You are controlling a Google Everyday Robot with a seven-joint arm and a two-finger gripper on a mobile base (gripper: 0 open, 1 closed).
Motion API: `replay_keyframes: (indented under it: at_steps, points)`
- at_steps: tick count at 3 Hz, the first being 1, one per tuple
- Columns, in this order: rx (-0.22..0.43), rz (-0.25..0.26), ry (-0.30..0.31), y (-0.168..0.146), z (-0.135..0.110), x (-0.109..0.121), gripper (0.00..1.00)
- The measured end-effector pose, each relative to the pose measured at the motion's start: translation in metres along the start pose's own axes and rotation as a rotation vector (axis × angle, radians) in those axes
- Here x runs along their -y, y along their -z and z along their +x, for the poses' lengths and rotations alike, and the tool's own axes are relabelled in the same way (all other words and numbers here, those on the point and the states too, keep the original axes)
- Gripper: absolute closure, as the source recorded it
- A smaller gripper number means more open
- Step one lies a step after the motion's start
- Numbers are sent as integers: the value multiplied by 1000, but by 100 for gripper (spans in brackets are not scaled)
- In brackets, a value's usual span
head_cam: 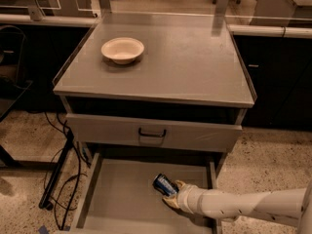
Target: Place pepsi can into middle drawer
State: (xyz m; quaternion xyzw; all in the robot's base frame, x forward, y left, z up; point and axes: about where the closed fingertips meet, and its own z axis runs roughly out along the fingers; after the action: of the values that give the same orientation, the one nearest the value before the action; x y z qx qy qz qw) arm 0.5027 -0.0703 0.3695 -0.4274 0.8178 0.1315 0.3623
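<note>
One can (165, 184) is laid on the drawer (122, 199) floor, still held in the gripper (171, 196). Placement is judged near done; release and withdrawal are needed.

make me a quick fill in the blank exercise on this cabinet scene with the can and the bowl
The small blue aluminium pepsi can is in the wide shallow grey metal middle drawer, which stands ____.
The robot's gripper is down in that drawer, right at the ____.
The cream round bowl sits on ____ of the grey cabinet.
The grey drawer front above has a dark loop ____.
Missing words: open; can; top; handle.
</note>
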Motion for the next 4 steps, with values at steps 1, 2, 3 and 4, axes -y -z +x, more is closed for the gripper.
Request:
replay_keyframes:
  at_steps: [1,2,3,4]
  points:
    - [-1,0,0,0,0,0,82]
    - [-1,0,0,0,0,0,58]
    - [-1,0,0,0,0,0,35]
    - [-1,0,0,0,0,0,12]
